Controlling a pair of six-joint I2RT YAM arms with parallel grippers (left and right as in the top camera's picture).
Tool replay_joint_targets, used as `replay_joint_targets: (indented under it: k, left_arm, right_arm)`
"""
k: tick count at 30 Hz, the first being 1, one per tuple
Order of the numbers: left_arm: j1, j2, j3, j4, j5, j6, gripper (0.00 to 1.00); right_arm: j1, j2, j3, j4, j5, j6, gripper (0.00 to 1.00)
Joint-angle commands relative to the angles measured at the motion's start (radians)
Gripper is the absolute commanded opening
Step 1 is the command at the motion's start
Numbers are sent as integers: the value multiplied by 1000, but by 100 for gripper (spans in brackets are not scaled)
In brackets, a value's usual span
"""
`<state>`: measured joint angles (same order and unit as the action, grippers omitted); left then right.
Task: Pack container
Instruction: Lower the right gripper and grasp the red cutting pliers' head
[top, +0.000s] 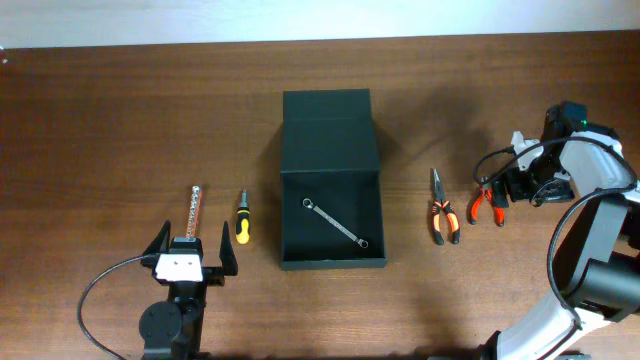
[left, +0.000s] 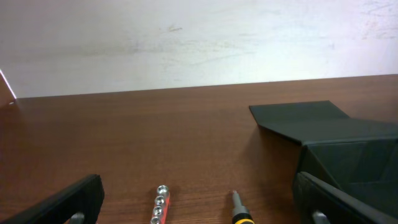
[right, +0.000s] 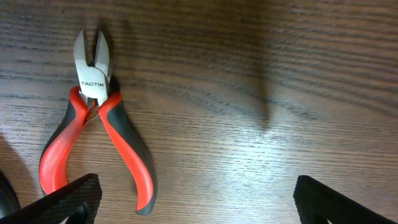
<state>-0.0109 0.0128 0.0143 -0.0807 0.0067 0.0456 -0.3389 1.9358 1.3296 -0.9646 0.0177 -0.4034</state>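
The container (top: 350, 195) sat in the middle of the desk (top: 120, 120), its flap lid folded back flat on the far side so that the inside lay open from above. One wrench (top: 335, 222) lay slantwise on its floor. The other tools were set out on either side of it, probably so that each arm could take those on its own side.

To the left lay a yellow-handled screwdriver (top: 242, 222) and, just beside it, a rail of sockets (top: 195, 207), both pointing away from the robot. The left pincer (top: 193, 245) hung near the desk's front edge behind these two, spread as wide as it goes and gripping nothing. Its wrist camera showed both tool tips between the fingers, which suggested it was lined up for one of them.

To the right lay long-nose pliers (top: 443, 212) and, further out, red-handled cutters (top: 487, 205). The right pincer (right: 199, 202) hovered over the desk next to the cutters, likewise spread wide and empty. The cutters lay off towards one finger, not between the two, so the pincer would probably need to shift sideways before closing. Packing looked barely begun.
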Motion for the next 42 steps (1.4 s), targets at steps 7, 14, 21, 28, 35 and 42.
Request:
replay_joint_targets:
  k: [7, 14, 21, 28, 35, 42]
  left_arm:
    - [-2, -7, -5, -3, -7, 16, 99]
    - [-2, -7, -5, -3, -7, 16, 99]
    - [-2, -7, -5, -3, -7, 16, 99]
    - [-2, -7, -5, -3, -7, 16, 99]
    - [-2, -7, -5, -3, -7, 16, 99]
    - [-2, -7, -5, -3, -7, 16, 99]
  right_arm:
    - [-1, 27, -11, 4, -48, -3, 99]
    - [-1, 71, -11, 16, -47, -8, 99]
    - [-1, 81, -11, 41, 24, -8, 99]
    - [-1, 81, -11, 35, 23, -11, 99]
    - [19, 81, -11, 34, 21, -19, 99]
    - [65, 81, -11, 35, 45, -27, 99]
